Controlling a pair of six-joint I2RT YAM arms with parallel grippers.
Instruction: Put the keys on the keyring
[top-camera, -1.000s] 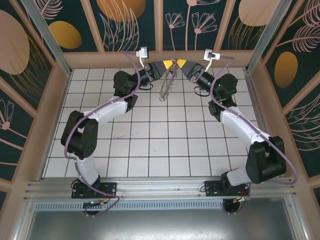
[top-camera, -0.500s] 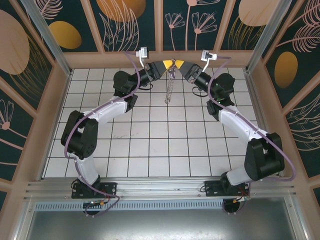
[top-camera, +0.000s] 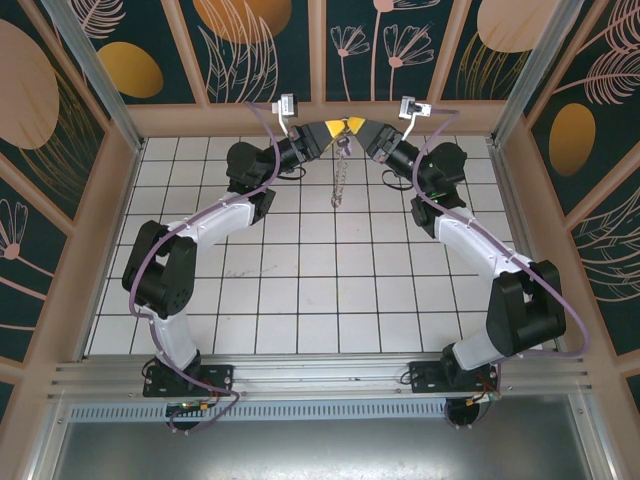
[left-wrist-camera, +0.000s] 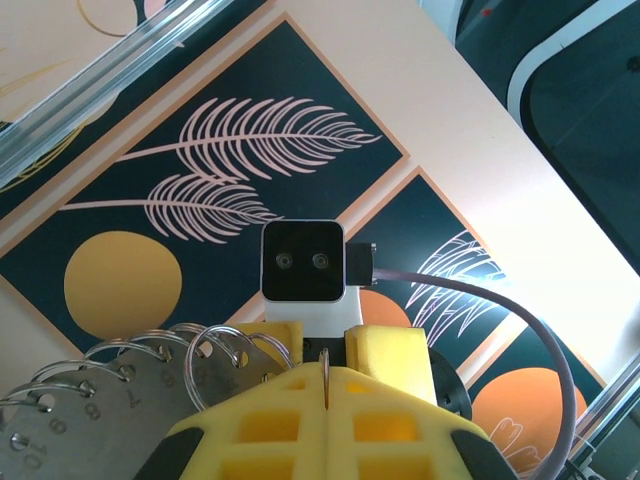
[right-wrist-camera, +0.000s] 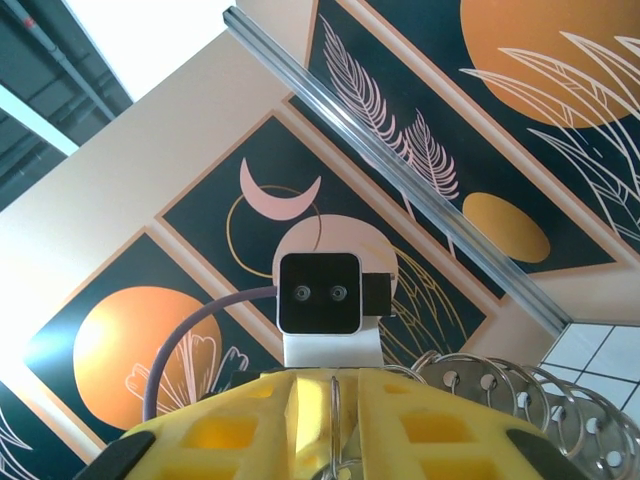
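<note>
The keyring (top-camera: 339, 172) hangs edge-on above the far tiles, its rim fringed with small metal pieces (left-wrist-camera: 95, 400). My left gripper (top-camera: 332, 130) is shut on its top; in the left wrist view the thin ring wire (left-wrist-camera: 327, 362) sits pinched between the yellow fingers (left-wrist-camera: 270, 430). My right gripper (top-camera: 357, 127) meets it tip to tip from the right. In the right wrist view its jaws stand a little apart around the ring wire (right-wrist-camera: 336, 392), with numbered pieces (right-wrist-camera: 500, 400) to the right. The keys are hidden.
Both grippers are raised close to the back wall panel (top-camera: 320, 60). A metal post (top-camera: 520, 70) and side walls frame the white tiled floor (top-camera: 320, 280). Each wrist view shows the other arm's camera (left-wrist-camera: 303, 262).
My right gripper has moved left to meet the left one and its jaws have narrowed. The keyring has swung from a slant to hanging straight down.
</note>
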